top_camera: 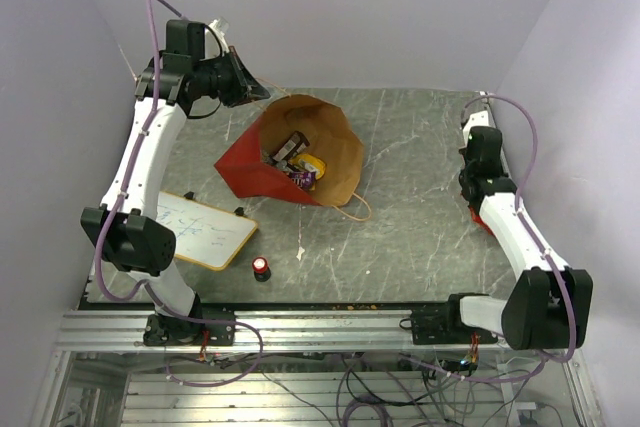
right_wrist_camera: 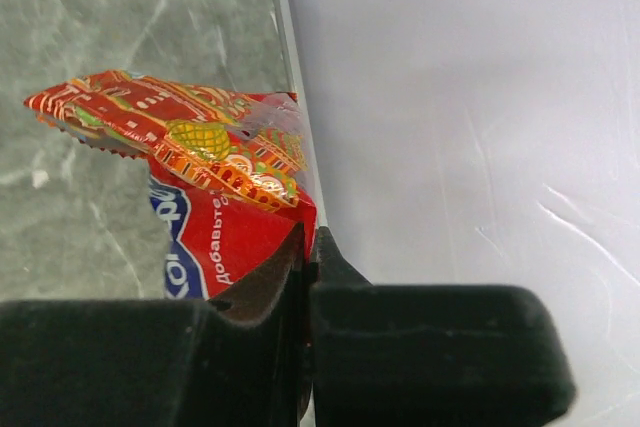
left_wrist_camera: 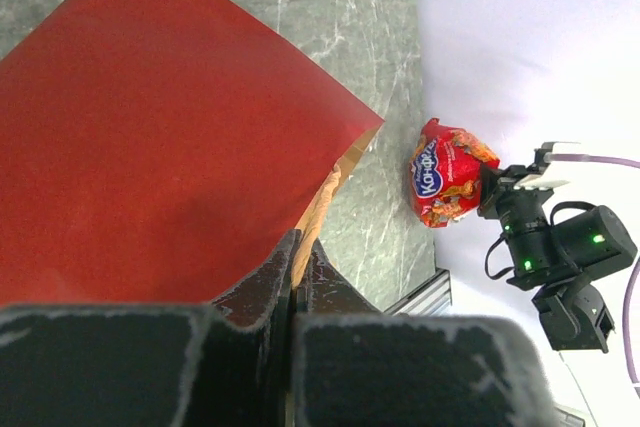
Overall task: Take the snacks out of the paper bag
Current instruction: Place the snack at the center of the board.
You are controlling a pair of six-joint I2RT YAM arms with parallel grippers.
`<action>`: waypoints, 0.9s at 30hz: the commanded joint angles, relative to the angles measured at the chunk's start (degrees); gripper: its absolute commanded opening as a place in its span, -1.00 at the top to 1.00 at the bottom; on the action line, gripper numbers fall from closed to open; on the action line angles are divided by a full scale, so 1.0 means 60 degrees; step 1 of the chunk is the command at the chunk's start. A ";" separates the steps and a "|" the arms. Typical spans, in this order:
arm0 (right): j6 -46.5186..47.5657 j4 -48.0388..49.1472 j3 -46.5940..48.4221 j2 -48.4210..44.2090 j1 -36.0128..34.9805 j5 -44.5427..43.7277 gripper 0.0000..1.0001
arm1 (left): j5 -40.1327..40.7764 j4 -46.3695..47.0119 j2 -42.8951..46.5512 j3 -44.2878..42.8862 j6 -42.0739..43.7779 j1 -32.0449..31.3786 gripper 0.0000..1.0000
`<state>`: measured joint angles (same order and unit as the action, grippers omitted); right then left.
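Two grips at once. Left gripper [left_wrist_camera: 302, 247] pinching paper bag [left_wrist_camera: 160, 147] rim, brown edge caught between fingers. My guess: this holds mouth open and bag tilted, steady for unloading. Right gripper [right_wrist_camera: 308, 239] pressed together on corner of chips [right_wrist_camera: 200, 147], at counter [right_wrist_camera: 100, 27] edge against wall, right side of top view, well apart from paper bag. Likely drop spot. Bars [top_camera: 298, 159] lie inside paper bag, centre of top view. Task partly done, I judge. Next: release chips, reach in for bars. Risk: rim slips, paper bag collapses.
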<state>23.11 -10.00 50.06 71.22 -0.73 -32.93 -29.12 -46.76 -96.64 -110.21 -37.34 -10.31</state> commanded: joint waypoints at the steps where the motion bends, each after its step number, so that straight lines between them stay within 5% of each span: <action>1: 0.0592 0.1211 -0.0251 -0.0630 0.0033 -0.0437 1.00 | -0.0524 0.0136 -0.0060 -0.0200 -0.0009 0.0092 0.86; 5: -0.0027 0.0067 -0.0183 -0.0244 -0.0140 0.0754 1.00 | -0.0753 0.0226 -0.0134 -0.0174 0.0060 0.0016 0.86; 9: -0.2180 -0.1303 0.0293 0.0719 -0.0375 0.3995 0.92 | -0.0885 0.0416 -0.0246 -0.0088 -0.0042 -0.0215 0.86; 13: -0.4968 -0.0452 -0.0203 0.1483 -0.0360 0.6331 0.86 | -0.0789 0.0535 -0.0368 -0.0172 -0.0121 -0.0518 0.86; 20: -0.6319 0.0555 -0.0736 0.1930 -0.0350 0.7061 0.27 | -0.0853 0.0636 -0.0353 -0.0111 -0.0031 -0.0785 0.86; 27: -0.5761 0.0002 -0.0451 0.1374 -0.0361 0.7192 -0.06 | -0.1227 0.1225 -0.0075 0.0459 0.0213 -0.1197 0.86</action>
<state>-11.53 -8.91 46.11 82.50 -2.66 7.20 -33.45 -43.05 -98.59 -108.71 -37.54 -16.01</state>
